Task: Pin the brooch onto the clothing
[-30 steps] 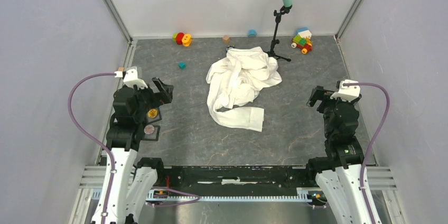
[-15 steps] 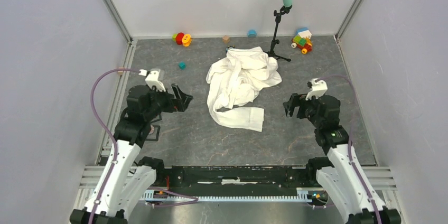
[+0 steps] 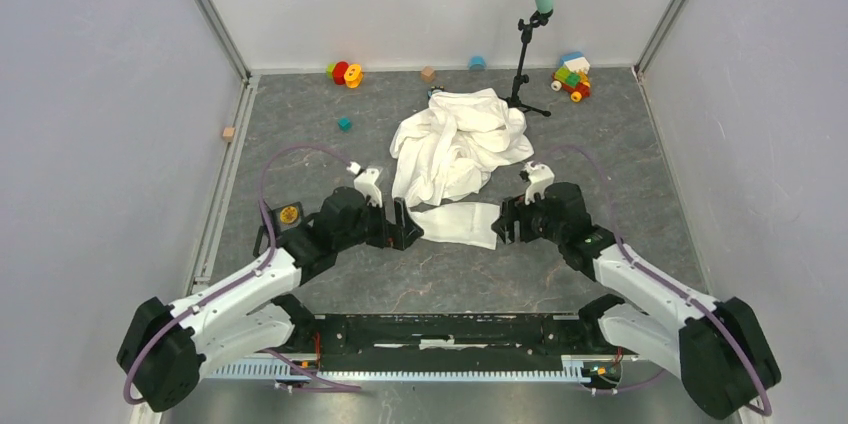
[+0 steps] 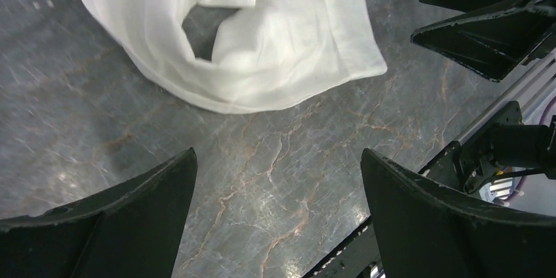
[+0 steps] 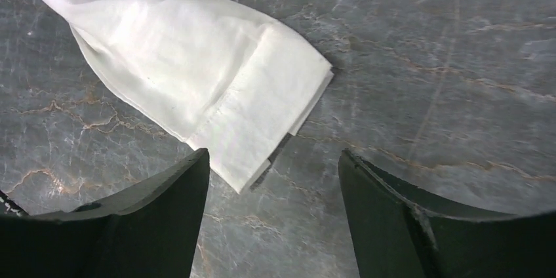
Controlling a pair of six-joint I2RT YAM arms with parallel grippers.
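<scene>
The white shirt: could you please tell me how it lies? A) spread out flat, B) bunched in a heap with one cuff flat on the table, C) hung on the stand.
B: the white shirt is a crumpled heap, its cuff lying flat between the open left gripper and right gripper.

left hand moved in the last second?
Yes. The left hand swung rightward: it was far left of the white shirt, now it sits right beside the near sleeve. The shirt itself has not shifted.
</scene>
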